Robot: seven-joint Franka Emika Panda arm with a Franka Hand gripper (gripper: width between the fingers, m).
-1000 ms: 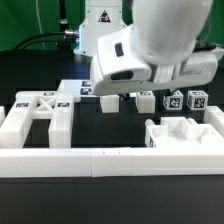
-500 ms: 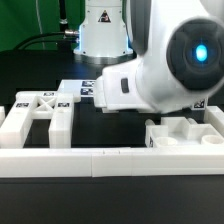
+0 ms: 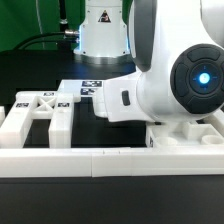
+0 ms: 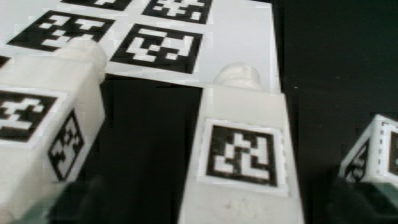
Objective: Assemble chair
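Two chair pieces show in the exterior view: a cross-braced chair panel (image 3: 38, 108) at that view's left and a blocky chair part (image 3: 185, 135) at its right, half hidden by the arm (image 3: 165, 85). The wrist view shows three tagged white blocks (image 4: 240, 140) lying side by side, each carrying a black-and-white square tag, the middle one ending in a small rounded peg. One marker board (image 3: 90, 88) lies flat on the black table (image 3: 95, 132), near the blocks, and one low white border wall (image 3: 100, 160) runs along the table's near edge. Behind the robot's base hangs a green backdrop (image 3: 30, 15), with dark cables trailing in front of it. The gripper is masked by the arm's own bulk in the exterior view, and its fingers cannot be made out clearly in the wrist view. Its jaws are spread wide, with nothing seen clamped between them.
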